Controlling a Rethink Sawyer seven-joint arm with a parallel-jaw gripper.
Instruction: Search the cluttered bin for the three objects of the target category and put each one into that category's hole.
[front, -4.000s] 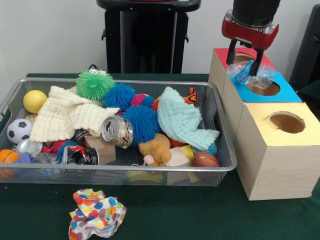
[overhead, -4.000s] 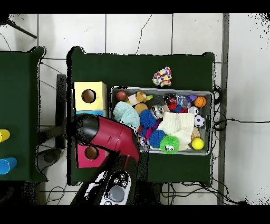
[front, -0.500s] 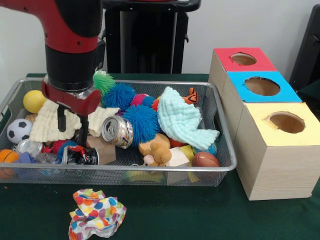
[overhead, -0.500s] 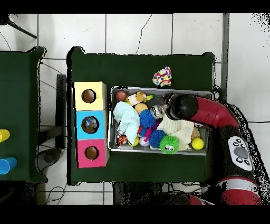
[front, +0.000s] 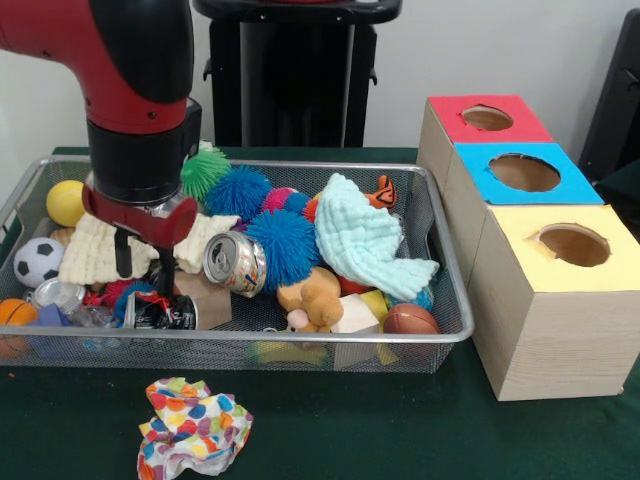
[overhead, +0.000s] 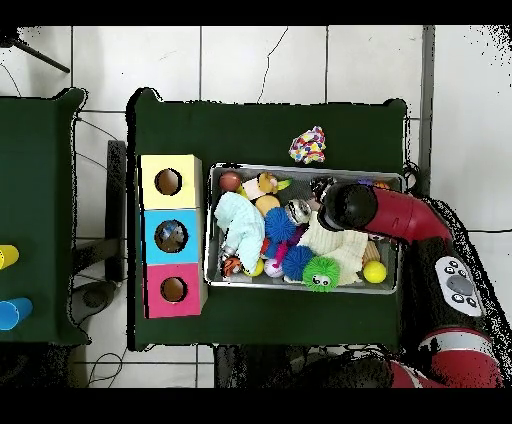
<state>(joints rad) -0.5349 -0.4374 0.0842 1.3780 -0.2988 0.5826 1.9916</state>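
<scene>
The wire mesh bin (front: 300, 338) is full of toys and cloths. My gripper (front: 143, 268) hangs low over its left part, open and empty, with its fingertips (front: 165, 282) just above a crushed dark can (front: 160, 312). A wrinkly clear plastic piece (front: 92, 317) lies at the bin's front left corner, left of and below the gripper. In the overhead view the arm's end (overhead: 347, 207) covers the gripper over the bin (overhead: 300, 168). Another clear plastic piece (overhead: 172, 237) shows inside the blue box's hole (front: 524, 172).
Three wooden boxes stand beside the bin: red top (front: 487, 118), blue top, yellow top (front: 573, 243). A dotted cloth (front: 193, 425) lies on the green table in front of the bin. A silver can (front: 235, 264), spiky balls and a cream cloth (front: 95, 250) crowd the gripper.
Four seconds ago the gripper held a clear plastic piece above the blue box; now it is open and empty over the bin's left part. In the last half second it sank slightly.
</scene>
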